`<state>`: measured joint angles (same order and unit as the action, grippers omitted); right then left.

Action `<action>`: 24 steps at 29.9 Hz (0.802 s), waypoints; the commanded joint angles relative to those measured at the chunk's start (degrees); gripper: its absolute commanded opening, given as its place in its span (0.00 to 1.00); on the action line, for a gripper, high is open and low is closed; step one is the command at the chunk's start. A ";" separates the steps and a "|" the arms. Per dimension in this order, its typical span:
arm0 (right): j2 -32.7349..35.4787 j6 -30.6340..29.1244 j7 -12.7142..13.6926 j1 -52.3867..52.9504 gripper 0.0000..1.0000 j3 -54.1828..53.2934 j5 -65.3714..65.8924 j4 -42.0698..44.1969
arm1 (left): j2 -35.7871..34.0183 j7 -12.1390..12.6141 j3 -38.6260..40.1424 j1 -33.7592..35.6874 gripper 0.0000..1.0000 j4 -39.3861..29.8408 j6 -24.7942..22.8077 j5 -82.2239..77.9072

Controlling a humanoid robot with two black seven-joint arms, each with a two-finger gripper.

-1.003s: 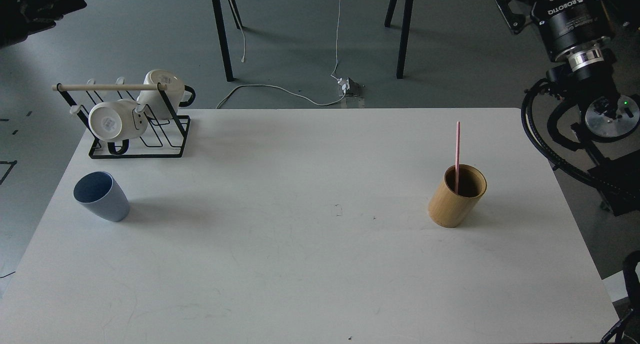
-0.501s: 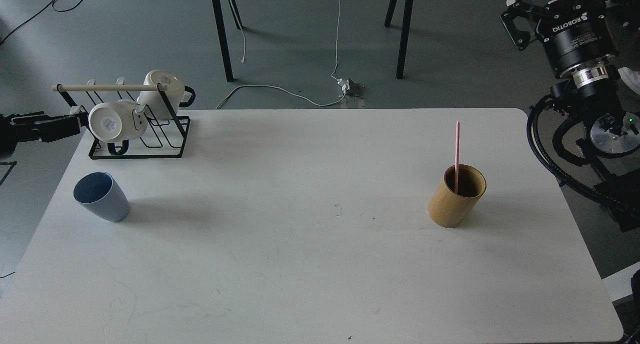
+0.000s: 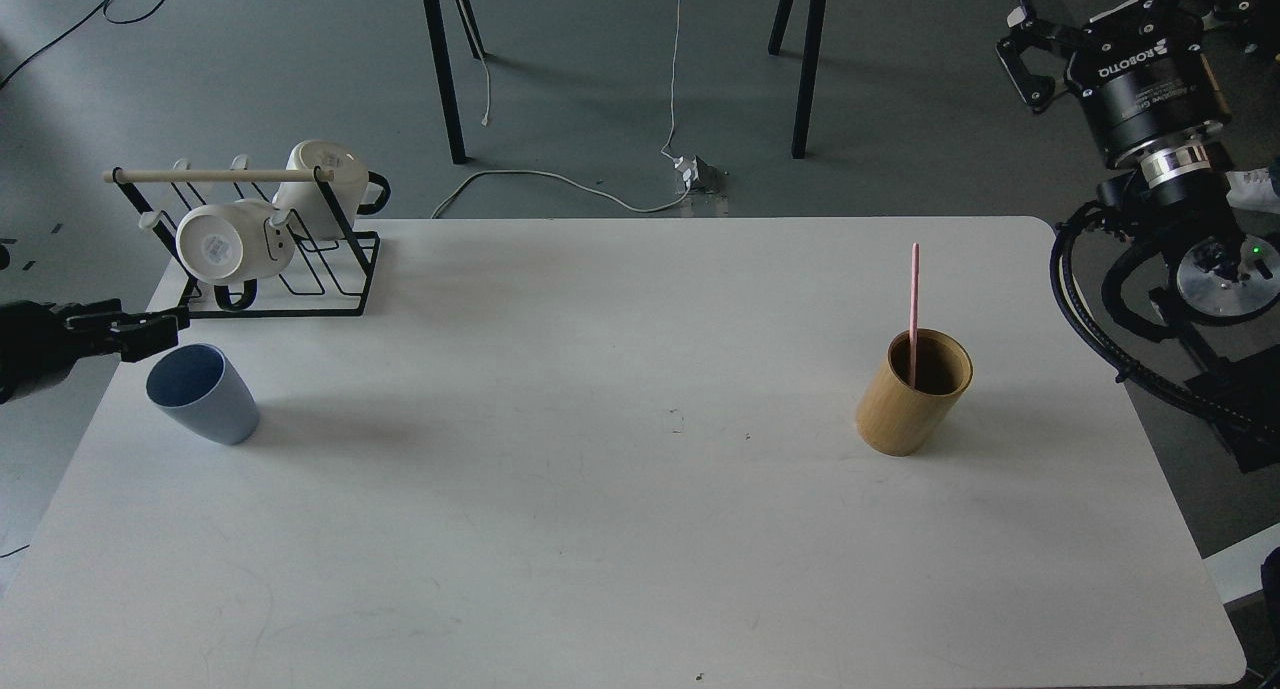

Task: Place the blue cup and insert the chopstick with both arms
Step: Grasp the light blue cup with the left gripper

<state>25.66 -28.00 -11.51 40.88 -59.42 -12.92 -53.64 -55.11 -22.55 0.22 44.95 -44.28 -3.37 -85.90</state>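
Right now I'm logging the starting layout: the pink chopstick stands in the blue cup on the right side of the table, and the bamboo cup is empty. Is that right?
Not quite. The head view shows the chopstick standing in the bamboo cup on the right; the blue cup sits empty on the left, near the left end effector.

Blue cup [image 3: 203,393] stands upright near table's [image 3: 600,529] left edge; chopstick [image 3: 914,304] stands in bamboo cup [image 3: 913,392].

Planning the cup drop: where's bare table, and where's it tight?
Bare: the whole middle of the table between blue cup and bamboo cup, plus the near edge. Tight: far-left corner, with mug rack, blue cup and left end effector close together.
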 commanded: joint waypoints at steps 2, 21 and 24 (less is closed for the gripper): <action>0.09 0.00 0.00 -0.01 1.00 -0.08 0.09 0.03 | 2.29 -0.12 -1.97 -1.18 0.70 1.47 0.47 -1.63; 0.09 0.00 0.00 -0.09 1.00 -0.08 0.44 0.03 | 5.19 -2.93 -1.36 -0.92 0.06 4.38 -0.06 -1.99; 0.09 0.00 -0.09 -0.09 1.00 -0.17 0.53 -0.06 | 4.23 -5.22 -1.45 0.48 0.05 1.58 -0.41 -2.08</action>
<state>25.71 -28.00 -11.51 40.78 -59.46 -12.49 -53.61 -50.07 -25.94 -1.25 44.09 -40.28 -3.42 -87.86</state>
